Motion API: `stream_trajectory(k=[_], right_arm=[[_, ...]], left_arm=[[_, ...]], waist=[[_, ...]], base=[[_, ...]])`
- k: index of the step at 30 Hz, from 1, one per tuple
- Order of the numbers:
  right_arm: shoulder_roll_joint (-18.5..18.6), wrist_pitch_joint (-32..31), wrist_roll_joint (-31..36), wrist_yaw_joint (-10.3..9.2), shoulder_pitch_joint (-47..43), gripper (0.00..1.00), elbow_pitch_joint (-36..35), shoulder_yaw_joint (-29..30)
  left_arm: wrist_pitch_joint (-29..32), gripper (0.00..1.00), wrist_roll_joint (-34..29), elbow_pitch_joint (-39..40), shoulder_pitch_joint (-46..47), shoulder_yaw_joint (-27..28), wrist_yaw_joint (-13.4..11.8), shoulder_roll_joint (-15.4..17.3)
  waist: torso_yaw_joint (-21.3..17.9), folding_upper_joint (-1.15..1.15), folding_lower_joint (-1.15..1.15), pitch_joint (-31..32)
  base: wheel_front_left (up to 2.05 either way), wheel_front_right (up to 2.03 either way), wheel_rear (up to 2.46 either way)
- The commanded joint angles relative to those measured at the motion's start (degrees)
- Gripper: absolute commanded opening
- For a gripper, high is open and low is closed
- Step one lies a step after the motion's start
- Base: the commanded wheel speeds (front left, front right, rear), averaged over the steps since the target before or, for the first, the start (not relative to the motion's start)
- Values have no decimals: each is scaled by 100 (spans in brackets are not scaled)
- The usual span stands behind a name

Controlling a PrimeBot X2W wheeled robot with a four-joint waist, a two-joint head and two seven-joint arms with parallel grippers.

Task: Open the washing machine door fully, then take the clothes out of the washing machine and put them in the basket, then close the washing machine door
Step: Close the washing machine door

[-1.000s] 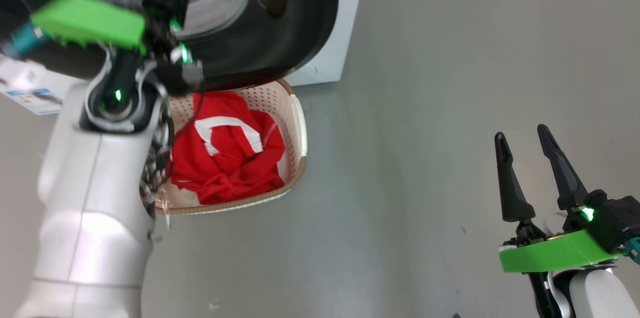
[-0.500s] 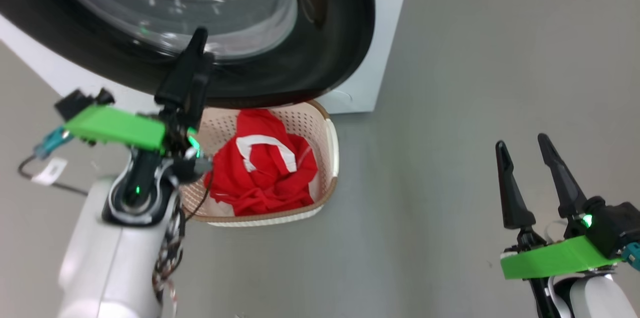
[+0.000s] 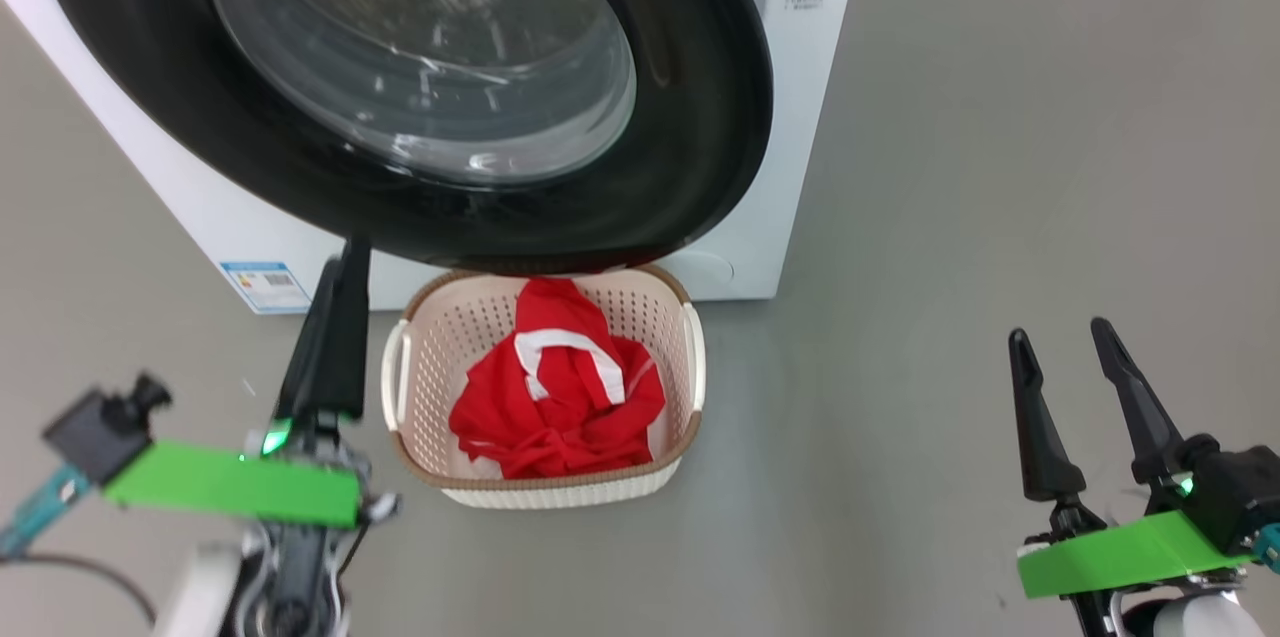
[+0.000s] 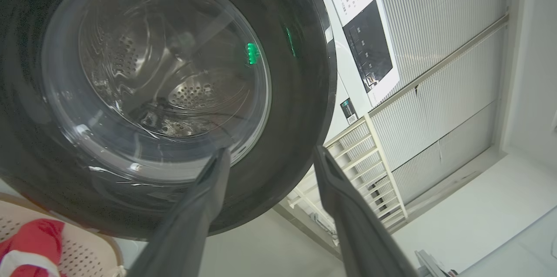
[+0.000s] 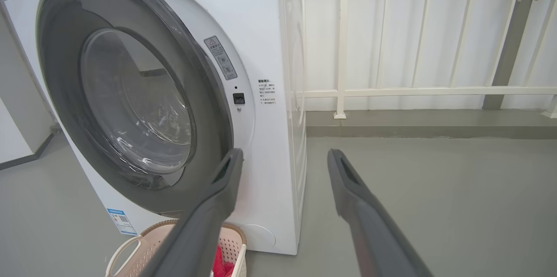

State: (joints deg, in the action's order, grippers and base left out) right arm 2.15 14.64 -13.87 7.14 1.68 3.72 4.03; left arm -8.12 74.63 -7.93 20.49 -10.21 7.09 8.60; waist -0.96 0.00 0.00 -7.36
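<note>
Left gripper [image 4: 270,151]: jaws spread wide, nothing between them, touching nothing. In its wrist view the two dark fingers [image 4: 204,198] point up at the lower rim of the washing machine door [image 3: 700,117], short of it with a gap. In the head view it sits low left, fingers seen edge-on, just left of the basket [image 3: 560,495] and apart from it.

Right gripper [image 3: 1058,332]: jaws wide apart too, empty, hanging over bare grey floor [image 3: 950,217], well apart from the basket and the machine.

The door, glossy black with a clear bulging window, stands open, swung out from the white front of the washing machine [image 3: 790,167]. Steel perforated drum [image 4: 196,92] visible through the glass; no fabric seen inside.

The clothes [image 3: 555,397], red with white trim bands, lie bunched in the basket. The basket stands on the floor just in front of the machine, below the door's bottom edge, white side handles out to left and right. Blue label sticker [image 3: 265,285] low on the machine front, left of the basket. White railing [image 5: 413,92] stands behind the machine in the right wrist view.
</note>
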Motion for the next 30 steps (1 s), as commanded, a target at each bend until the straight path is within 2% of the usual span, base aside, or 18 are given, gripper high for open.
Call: stream_trajectory(k=[1, 6, 10, 12, 16, 19, 24, 30], right_arm=[[73, 36, -28, 35, -14, 100, -121, -91], [73, 36, -12, 35, -163, 100, -132, -56], [73, 36, 81, 35, -226, 100, -185, -69], [73, 36, 176, 35, -249, 100, -226, -73], [73, 36, 280, 35, -294, 100, -276, -68], [73, 36, 334, 35, -345, 100, -300, -55], [73, 36, 392, 35, -403, 100, -310, -54], [73, 36, 428, 35, -475, 100, -291, -30]], left_arm=[[-242, 100, -374, 264, -126, 123, -16, 228], [-611, 100, -1571, 610, -632, 67, -248, 349], [-674, 100, -2411, 874, -936, 149, -396, 341], [-682, 100, -2765, 1024, -1055, 281, -476, 239], [-685, 100, -3815, 1311, -1290, 474, -594, 129], [-686, 100, -4841, 1419, -1501, 444, -691, 110], [-686, 100, -5572, 1349, -1656, 407, -749, 49], [-687, 100, -6027, 1189, -1811, 431, -713, -8]], waist=[[45, 0, 0, 168], [90, 0, 0, 339], [110, 0, 0, 420], [120, 0, 0, 446], [137, 0, 0, 482], [147, 0, 0, 517], [131, 0, 0, 554], [98, 0, 0, 633]], base=[[0, 0, 0], [0, 0, 0], [0, 0, 0], [0, 0, 0], [0, 0, 0], [0, 0, 0], [0, 0, 0], [0, 0, 0]])
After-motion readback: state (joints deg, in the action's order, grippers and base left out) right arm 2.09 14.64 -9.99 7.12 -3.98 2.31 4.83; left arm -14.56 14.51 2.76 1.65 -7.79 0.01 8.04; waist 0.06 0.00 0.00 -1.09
